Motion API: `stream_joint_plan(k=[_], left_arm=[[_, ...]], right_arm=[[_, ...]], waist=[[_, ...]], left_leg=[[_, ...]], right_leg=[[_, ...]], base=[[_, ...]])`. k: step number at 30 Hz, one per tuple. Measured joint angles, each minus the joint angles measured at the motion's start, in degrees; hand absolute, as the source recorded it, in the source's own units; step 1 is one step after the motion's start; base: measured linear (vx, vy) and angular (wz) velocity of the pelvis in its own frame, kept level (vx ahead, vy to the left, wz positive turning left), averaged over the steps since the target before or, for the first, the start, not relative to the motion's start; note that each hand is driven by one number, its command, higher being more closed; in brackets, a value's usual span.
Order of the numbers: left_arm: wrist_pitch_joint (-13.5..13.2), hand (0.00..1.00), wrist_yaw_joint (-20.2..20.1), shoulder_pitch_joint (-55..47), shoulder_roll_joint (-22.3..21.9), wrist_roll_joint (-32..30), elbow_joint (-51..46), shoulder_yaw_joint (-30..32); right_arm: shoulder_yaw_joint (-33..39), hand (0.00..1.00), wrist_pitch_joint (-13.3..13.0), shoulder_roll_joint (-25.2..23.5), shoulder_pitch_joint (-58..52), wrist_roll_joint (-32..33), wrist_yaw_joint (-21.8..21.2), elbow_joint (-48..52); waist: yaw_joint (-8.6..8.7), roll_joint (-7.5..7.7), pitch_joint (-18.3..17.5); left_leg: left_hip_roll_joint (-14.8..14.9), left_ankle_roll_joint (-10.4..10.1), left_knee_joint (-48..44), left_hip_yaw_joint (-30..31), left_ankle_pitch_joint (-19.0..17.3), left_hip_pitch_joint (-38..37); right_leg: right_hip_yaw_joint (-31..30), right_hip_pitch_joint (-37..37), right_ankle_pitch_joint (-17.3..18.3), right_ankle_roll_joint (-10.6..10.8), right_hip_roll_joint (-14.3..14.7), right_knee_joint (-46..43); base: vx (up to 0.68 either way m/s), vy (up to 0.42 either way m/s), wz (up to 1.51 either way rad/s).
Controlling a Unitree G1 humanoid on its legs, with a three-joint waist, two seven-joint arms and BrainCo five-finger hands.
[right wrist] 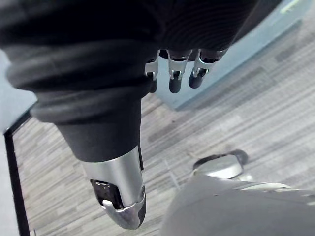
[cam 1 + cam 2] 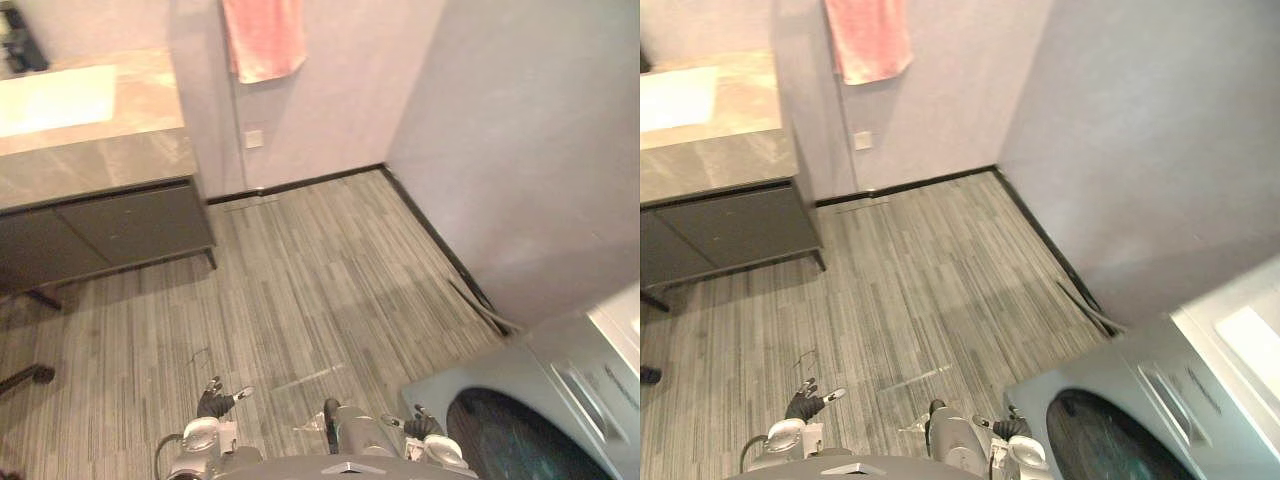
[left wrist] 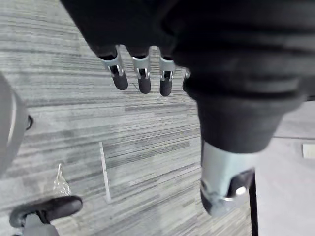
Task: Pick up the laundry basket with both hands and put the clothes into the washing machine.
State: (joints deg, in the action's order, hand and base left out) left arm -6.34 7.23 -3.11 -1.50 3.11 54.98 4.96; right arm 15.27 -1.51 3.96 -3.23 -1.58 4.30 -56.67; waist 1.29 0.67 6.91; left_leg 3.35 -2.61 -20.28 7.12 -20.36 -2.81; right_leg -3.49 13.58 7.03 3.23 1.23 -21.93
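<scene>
A grey front-loading washing machine (image 2: 545,385) stands at the lower right, its dark round port (image 2: 505,440) facing the floor space in front of me. My left hand (image 2: 214,400) hangs low above the striped grey floor, fingers (image 3: 142,78) straight and holding nothing. My right hand (image 2: 425,424) hangs just left of the machine's front, its fingers (image 1: 177,78) relaxed and empty, with the machine's grey panel (image 1: 236,49) past them.
A dark vanity cabinet (image 2: 110,225) with a stone counter and white sink (image 2: 55,98) stands at the far left. A pink towel (image 2: 262,38) hangs on the back wall. A hose (image 2: 482,305) lies along the right wall's base. A clear plastic scrap (image 3: 59,182) lies on the floor.
</scene>
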Motion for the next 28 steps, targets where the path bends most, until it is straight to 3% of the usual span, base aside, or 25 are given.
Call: stream_joint_plan(k=[3, 5, 7, 9, 11, 12, 13, 14, 16, 21, 24, 28], left_arm=[[0.0, 0.0, 0.0, 0.0, -1.1, 0.1, -0.6, 0.9], [-0.1, 0.0, 0.3, -0.4, -2.0, 0.1, -2.3, 3.4], [-0.5, 0.0, 1.1, -0.5, -1.9, 0.1, -2.7, 3.9], [-1.2, 0.0, 2.4, -1.0, -1.7, 0.0, -2.4, 3.9], [-1.2, 0.0, 2.5, -1.2, -1.4, -0.2, -1.6, 3.6], [-1.2, 0.0, 2.5, -1.4, -1.4, -0.4, -1.5, 3.4], [-1.6, 0.0, 2.5, -1.5, -0.2, -0.7, -1.5, 2.9], [-1.6, 0.0, 2.6, -1.7, 1.1, -0.7, -1.4, 2.0], [-1.6, 0.0, 2.7, -3.2, 3.6, -0.8, -0.2, 1.4], [-1.8, 0.0, 2.0, -4.2, 4.5, 1.5, 0.9, -1.3], [-1.9, 0.0, 0.7, -3.2, 5.6, 2.4, 2.5, -3.6], [-2.0, 0.0, -0.2, -2.9, 5.4, 3.9, 2.5, -5.7]], right_arm=[[0.0, 0.0, -0.1, 0.1, -0.7, -1.1, 0.0, 0.0], [-0.1, 0.0, 0.0, 0.3, -1.2, -1.1, 0.0, 0.4], [-0.3, 0.0, 0.0, 0.3, -1.5, -1.1, 0.1, 0.8], [-0.4, 0.0, -0.1, 0.3, -1.9, -1.0, 0.6, 0.5], [-0.4, 0.0, -0.7, 0.6, -2.3, -1.0, 1.4, -1.0], [-0.4, 0.0, -0.7, 1.0, -2.5, -1.0, 1.5, -1.4], [-0.5, 0.0, -0.7, 1.2, -2.5, -1.0, 2.0, -3.4], [-0.5, 0.0, -0.7, 1.2, -2.8, -1.0, 2.1, -4.1], [-0.5, 0.0, -0.6, 0.9, -3.0, -0.9, 2.2, -5.4], [-1.1, 0.0, -0.7, 0.7, -3.2, -0.2, 2.1, -5.5], [-3.2, 0.0, -0.8, 1.0, -3.2, -0.1, 2.1, -5.4], [-6.3, 0.0, -0.8, 1.8, -3.1, -1.2, 2.1, -5.4]], waist=[[-0.31, -0.26, 0.0], [-0.93, -0.67, 0.1], [-1.31, -0.88, 0.2], [-1.37, -0.31, -0.2], [-0.92, -0.29, -1.1], [-0.93, -0.73, -1.4], [-1.5, -0.1, -2.0], [-1.46, 0.18, -2.3], [-1.45, 0.69, -3.0], [-1.37, 0.9, -4.2], [-0.18, 1.1, -4.9], [-0.05, 1.07, -5.8]], left_leg=[[3.4, -1.1, -7.2, -0.2, 0.2, 3.1], [5.5, -2.1, -17.1, -3.1, 0.9, 7.3], [7.6, -2.9, -21.2, -7.0, 1.8, 9.1], [9.6, -0.9, -18.0, -14.3, 0.8, 8.8], [9.9, -1.0, -8.2, -16.6, 1.1, 8.2], [9.9, -1.9, -3.5, -16.5, 3.2, 7.8], [6.7, -2.2, 1.1, -17.6, 6.5, 6.6], [5.3, -1.6, 2.6, -17.9, 7.3, 6.5], [3.0, -0.7, 4.6, -18.9, 8.1, 5.7], [-1.2, 1.3, 12.2, -23.4, 11.1, 2.5], [-2.3, 1.6, 15.3, -23.7, 12.7, 1.8], [-2.1, 1.3, 15.6, -23.3, 13.0, 1.4]], right_leg=[[5.7, -4.3, 0.4, -1.9, 1.3, 3.1], [7.9, -6.5, 1.1, -3.0, 2.1, 3.4], [9.2, -7.9, 1.2, -3.2, 2.0, 3.8], [9.6, -8.8, 0.7, -2.9, 0.5, 5.8], [10.7, -8.8, -0.5, -1.5, -1.7, 8.0], [10.9, -8.6, -1.0, -0.8, -2.1, 8.5], [10.0, -8.8, -2.6, 0.3, -4.4, 10.9], [9.9, -9.3, -4.1, 1.1, -5.3, 13.3], [8.8, -9.9, -6.6, 2.1, -6.6, 16.8], [5.1, -9.8, -9.9, 2.9, -9.3, 21.4], [5.0, -9.6, -10.9, 3.4, -9.8, 23.0], [5.9, -10.3, -11.7, 3.4, -9.4, 24.5]], base=[[0.09, -0.2, 0.86], [0.03, -0.121, 0.5], [0.01, -0.029, 0.35], [-0.02, 0.062, 0.28], [-0.02, 0.109, 0.48], [-0.01, 0.197, 0.39], [0.0, 0.25, 0.17], [0.01, 0.251, 0.05], [0.04, 0.208, -0.14], [-0.01, 0.136, -0.36], [-0.03, 0.033, -0.08], [0.0, -0.019, 0.03]])
